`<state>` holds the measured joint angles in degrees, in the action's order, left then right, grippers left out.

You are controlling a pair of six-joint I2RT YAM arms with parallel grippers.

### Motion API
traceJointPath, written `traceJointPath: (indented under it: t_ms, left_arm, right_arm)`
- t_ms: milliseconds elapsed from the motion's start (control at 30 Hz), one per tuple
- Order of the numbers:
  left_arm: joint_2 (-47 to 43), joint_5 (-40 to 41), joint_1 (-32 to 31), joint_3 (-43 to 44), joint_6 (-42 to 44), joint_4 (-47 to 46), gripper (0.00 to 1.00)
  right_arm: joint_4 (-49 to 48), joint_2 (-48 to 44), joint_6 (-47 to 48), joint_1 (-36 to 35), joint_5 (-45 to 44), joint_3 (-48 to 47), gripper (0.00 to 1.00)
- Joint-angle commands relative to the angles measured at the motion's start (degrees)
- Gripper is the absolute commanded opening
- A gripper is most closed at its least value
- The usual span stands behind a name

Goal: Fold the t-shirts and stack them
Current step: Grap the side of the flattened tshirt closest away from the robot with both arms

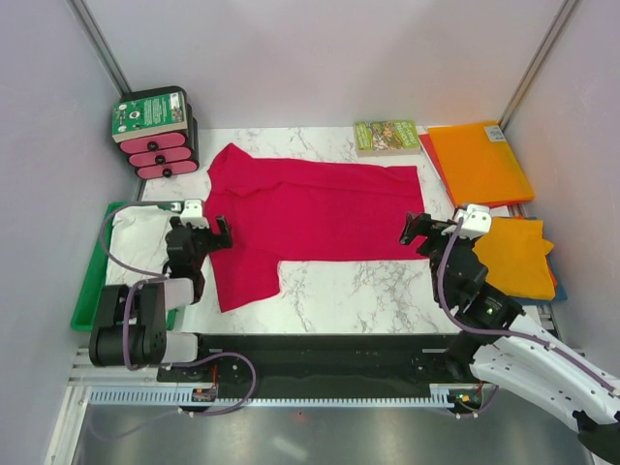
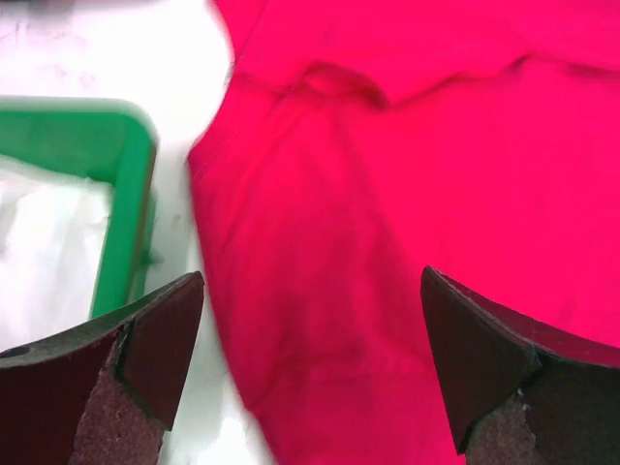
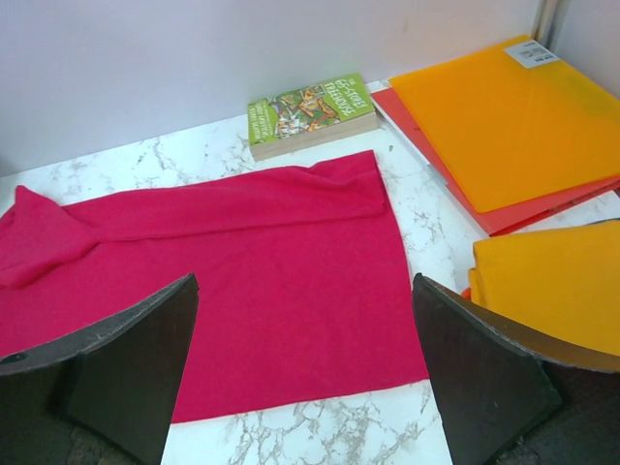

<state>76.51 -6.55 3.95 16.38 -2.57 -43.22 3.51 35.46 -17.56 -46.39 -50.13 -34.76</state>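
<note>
A green tray at the table's left edge holds a white shirt. Just right of it, the left gripper stands over the left edge of the red shirt, its jaws spread wide and holding nothing. The red shirt lies spread flat across the middle of the table. The right gripper sits at that shirt's near right corner, jaws also wide apart and empty. A folded orange shirt lies just to its right. A book and orange folders lie along the far side.
</note>
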Motion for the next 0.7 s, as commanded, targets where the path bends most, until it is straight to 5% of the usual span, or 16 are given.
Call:
traceJointPath:
  t_ms: [0,200,667]
  left_arm:
    - [7.1,5.0,-10.5,-7.8,8.7,-31.9,1.0]
    - [5.8,15.2,-9.9,-4.3,3.9,-23.2,1.0]
    - [5.9,13.6,-9.2,-4.3,3.4,-23.6,1.0]
  right_arm:
    - [-2.6,1.4,-0.6,-0.5,-3.7,0.8,0.98]
    - [0.1,4.1,-5.5,-0.5,-4.8,-0.1,0.98]
    - [0.1,0.7,-5.0,-0.5,-8.0,4.4,0.98]
